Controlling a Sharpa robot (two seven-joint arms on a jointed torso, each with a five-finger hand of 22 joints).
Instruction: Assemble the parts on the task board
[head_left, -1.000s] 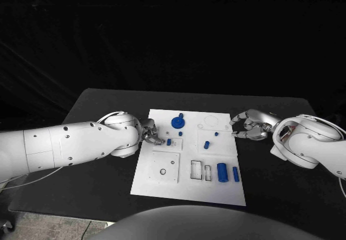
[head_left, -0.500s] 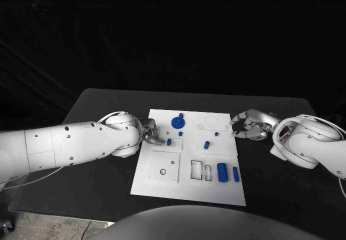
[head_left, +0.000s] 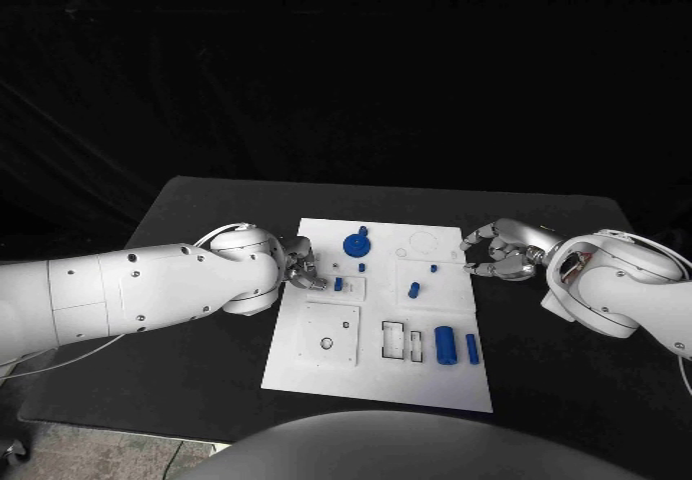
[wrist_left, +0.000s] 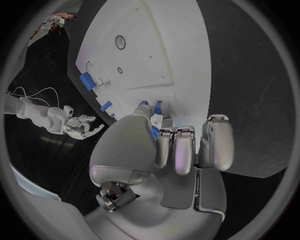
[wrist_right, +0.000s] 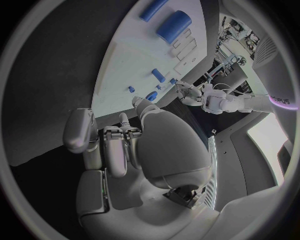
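The white task board (head_left: 378, 310) lies mid-table. My left hand (head_left: 300, 268) is at its left edge, fingers curled in, and pinches a small blue part (head_left: 338, 284) that stands in a raised square block. In the left wrist view that blue part (wrist_left: 157, 107) sits between the thumb and fingers of the left hand (wrist_left: 175, 150). My right hand (head_left: 492, 255) hovers at the board's right edge with its fingers curled and nothing in them; the right wrist view shows the right hand (wrist_right: 125, 145) the same way. A blue gear-shaped part (head_left: 355, 243) stands near the far edge.
Two small blue pegs (head_left: 361, 267) (head_left: 431, 268) and a short blue piece (head_left: 414, 290) stand mid-board. A thick blue cylinder (head_left: 444, 345) and a slim one (head_left: 472, 348) lie near the front right, beside rectangular slots (head_left: 392, 340). Black table (head_left: 188, 340) surrounds the board.
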